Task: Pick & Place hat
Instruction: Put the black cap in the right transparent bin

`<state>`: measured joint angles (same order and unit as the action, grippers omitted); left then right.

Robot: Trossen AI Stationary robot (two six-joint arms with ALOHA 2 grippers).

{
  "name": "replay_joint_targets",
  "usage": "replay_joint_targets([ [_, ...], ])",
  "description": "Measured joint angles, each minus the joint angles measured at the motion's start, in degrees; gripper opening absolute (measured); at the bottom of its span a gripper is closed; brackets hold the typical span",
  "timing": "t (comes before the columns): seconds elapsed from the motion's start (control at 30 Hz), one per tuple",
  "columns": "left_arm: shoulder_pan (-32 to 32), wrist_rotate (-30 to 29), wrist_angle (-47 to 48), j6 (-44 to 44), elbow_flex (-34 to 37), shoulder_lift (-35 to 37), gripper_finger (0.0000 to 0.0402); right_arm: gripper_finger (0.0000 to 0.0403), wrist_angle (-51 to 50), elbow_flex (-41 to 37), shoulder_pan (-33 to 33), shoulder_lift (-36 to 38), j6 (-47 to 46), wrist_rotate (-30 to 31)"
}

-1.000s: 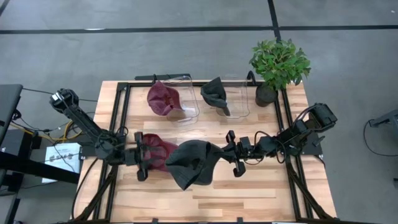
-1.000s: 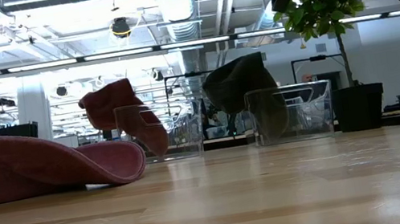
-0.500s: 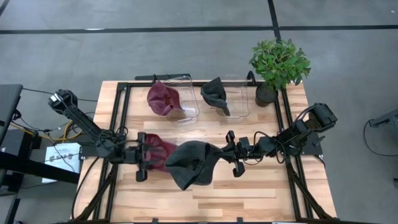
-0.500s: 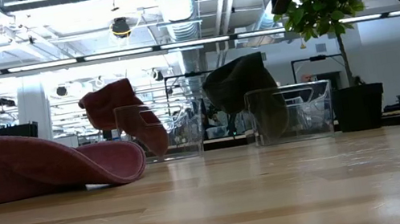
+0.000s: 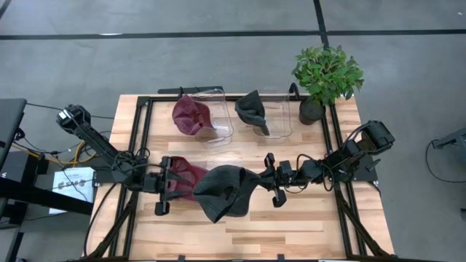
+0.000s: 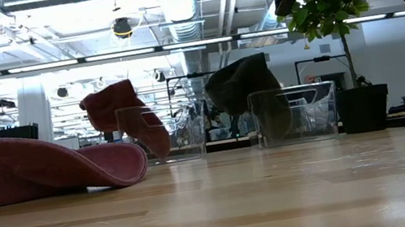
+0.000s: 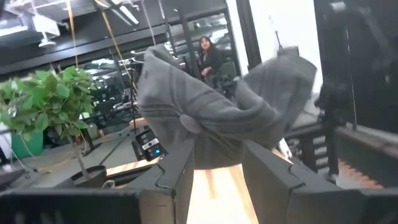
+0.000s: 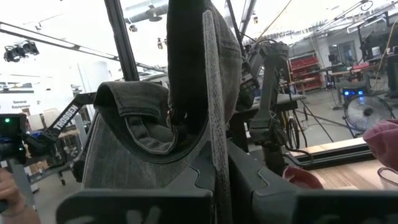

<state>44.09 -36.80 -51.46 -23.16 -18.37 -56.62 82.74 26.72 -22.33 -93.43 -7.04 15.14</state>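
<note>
A grey cap (image 5: pixel 224 191) hangs in the air over the table's middle, held by my right gripper (image 5: pixel 271 180), which is shut on it and reaches in from the right. A maroon cap (image 5: pixel 188 177) lies brim-down on the table (image 5: pixel 306 225) to the left of the grey cap; the low view shows the maroon cap (image 6: pixel 31 171) resting flat. My left gripper (image 5: pixel 163 185) is open and hovers over the maroon cap's left side, pointing right. In the left wrist view the grey cap (image 7: pixel 217 115) floats just ahead of my left gripper (image 7: pixel 217 180). My right gripper pinches the grey cap's brim (image 8: pixel 210 106) between its two fingers, coming level from the table's right side. The brim stands on edge in the jaws. The crown (image 5: pixel 218 193) hangs out to the left, lifted clear of the table.
Two clear bins stand at the far edge: the left bin (image 5: pixel 218 120) holds a maroon hat (image 5: pixel 189 115), the right bin (image 5: pixel 280 116) a grey hat (image 5: pixel 253 109). A potted plant (image 5: pixel 326 76) stands at the far right corner. Bare wood lies along the near edge.
My right gripper has stayed in place with the grey cap still held. My left gripper has stayed nearly in place over the maroon cap and turned a little. The maroon cap has stayed where it was.
</note>
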Motion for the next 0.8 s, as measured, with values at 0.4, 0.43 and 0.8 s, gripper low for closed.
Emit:
replay_joint_targets([
  [0.4, -0.25, -0.01, -3.30, 5.91, 0.00, 0.00, 0.0131, 0.0005, -0.23, 0.00, 0.35, 0.00, -0.01, -0.04],
  [0.43, -0.25, -0.01, -3.29, 5.91, 0.00, 0.00, 0.0131, 0.0005, -0.26, 0.00, 0.35, 0.00, -0.01, -0.04],
  [0.8, -0.25, 3.26, -3.91, 12.45, 0.00, 0.00, 0.0131, 0.0005, -0.61, 0.00, 0.35, 0.00, -0.01, -0.07],
])
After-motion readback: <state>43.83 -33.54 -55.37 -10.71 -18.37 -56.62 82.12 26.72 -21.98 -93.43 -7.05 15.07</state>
